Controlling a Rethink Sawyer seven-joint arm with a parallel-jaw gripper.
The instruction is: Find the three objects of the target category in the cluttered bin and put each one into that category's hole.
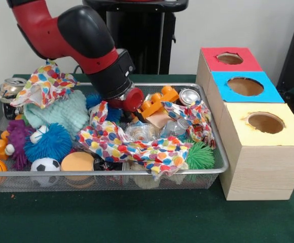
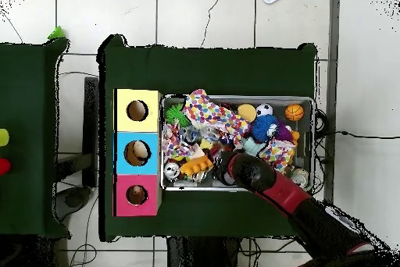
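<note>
Arm dipped into bin (image 1: 215, 147) on green desk (image 1: 137, 217), hand buried among polka-dot cloth (image 1: 132, 144) and orange bricks (image 1: 154, 104), grip state hidden, plush animals not visible, red hole (image 1: 230, 58) on far box end

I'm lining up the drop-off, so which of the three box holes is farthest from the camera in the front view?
The red-surround hole. It sits at the back of the row of boxes, behind the blue hole and the yellow hole at the front.

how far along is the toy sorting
Nothing looks done: no yellow plush toy shows at the red-surround round hole. In hand: the red and black arm's tool is down among the clutter in the silver wire mesh bin, grip hidden. All three remain unfound.
</note>
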